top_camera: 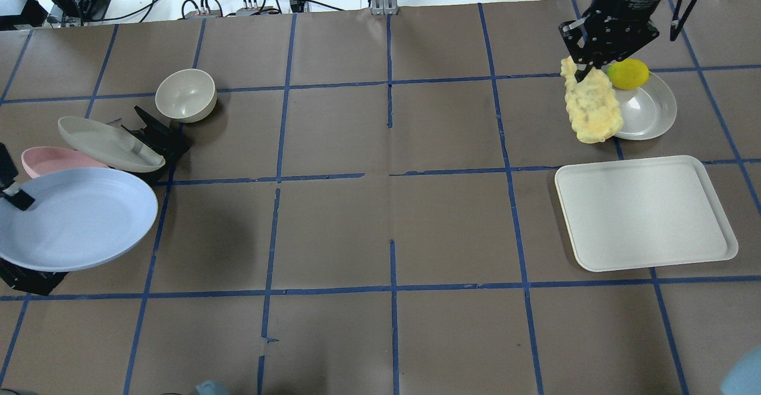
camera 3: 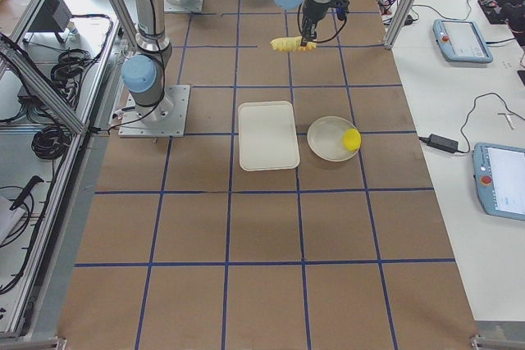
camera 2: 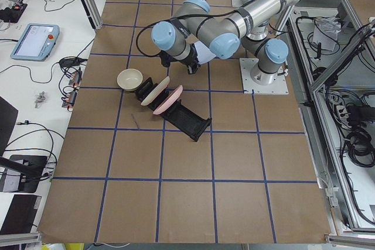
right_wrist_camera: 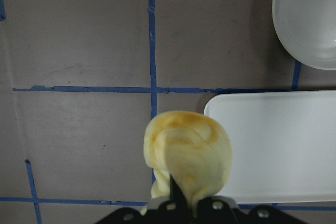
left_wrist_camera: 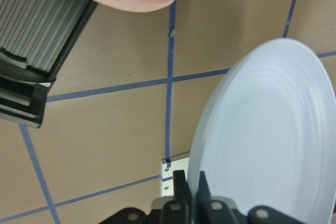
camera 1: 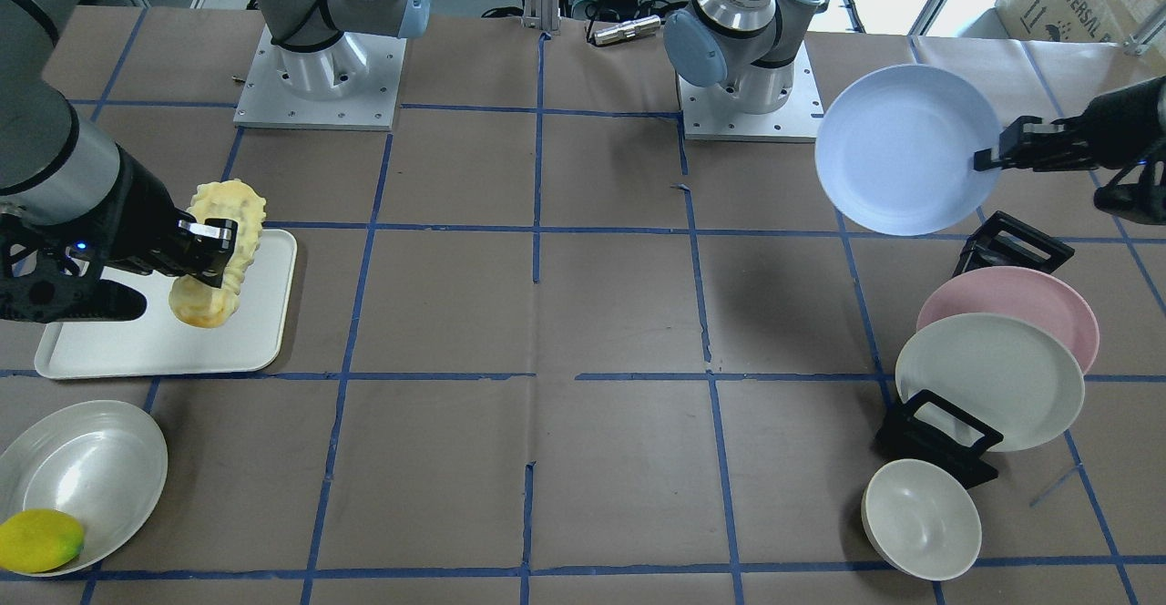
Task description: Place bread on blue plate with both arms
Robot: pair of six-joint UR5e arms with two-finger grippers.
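My left gripper (camera 1: 988, 158) is shut on the rim of the pale blue plate (camera 1: 897, 154) and holds it tilted in the air above the table. The same grip shows in the overhead view (top_camera: 18, 196) and in the left wrist view (left_wrist_camera: 191, 203), with the plate (left_wrist_camera: 268, 140) rising from the jaws. My right gripper (camera 1: 214, 245) is shut on the knobbly pale yellow bread (camera 1: 232, 213). The bread hangs lifted beside the white tray (camera 1: 137, 350). In the right wrist view the bread (right_wrist_camera: 186, 150) sticks out of the jaws.
A black rack (camera 1: 938, 436) holds a pink plate (camera 1: 1029, 300) and an off-white plate (camera 1: 988, 377), with a small bowl (camera 1: 920, 518) beside it. A silvery plate (camera 1: 91, 468) with a yellow lemon (camera 1: 38, 539) lies near the tray. Brown paper with blue tape lines covers the table.
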